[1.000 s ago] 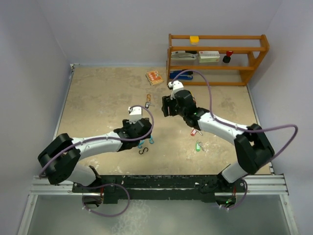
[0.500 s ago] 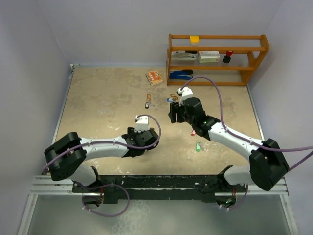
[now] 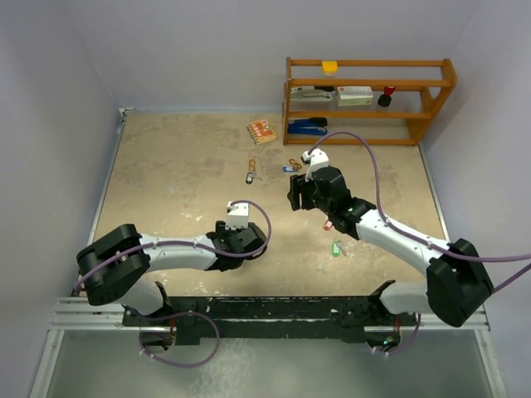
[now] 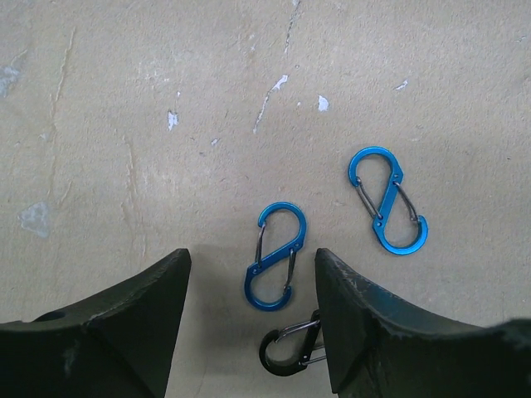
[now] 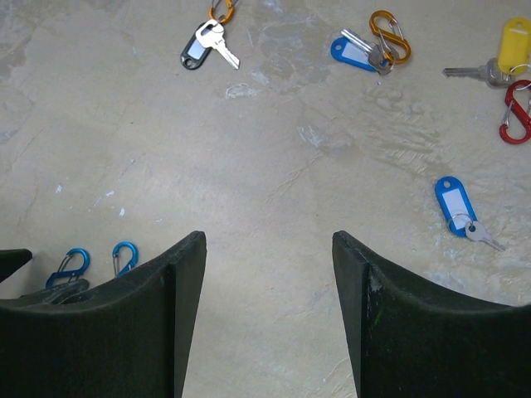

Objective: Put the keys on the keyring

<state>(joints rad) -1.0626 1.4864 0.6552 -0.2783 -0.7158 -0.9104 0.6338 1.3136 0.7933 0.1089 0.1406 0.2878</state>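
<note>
Black-tagged key (image 5: 199, 48) upper left; blue-tagged key (image 5: 347, 51) upper middle; yellow-tagged key (image 5: 513, 40) upper right; second blue-tagged key (image 5: 453, 201) right. All flat on desk (image 5: 274, 166).

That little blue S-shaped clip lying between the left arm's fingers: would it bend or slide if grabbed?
The blue clip looks like glossy, rigid metal, so it probably won't bend, though its thin wire gates might give. It lies flat on the table, so it may well skid instead of lifting. Being small and open-framed, it is likely light.
</note>
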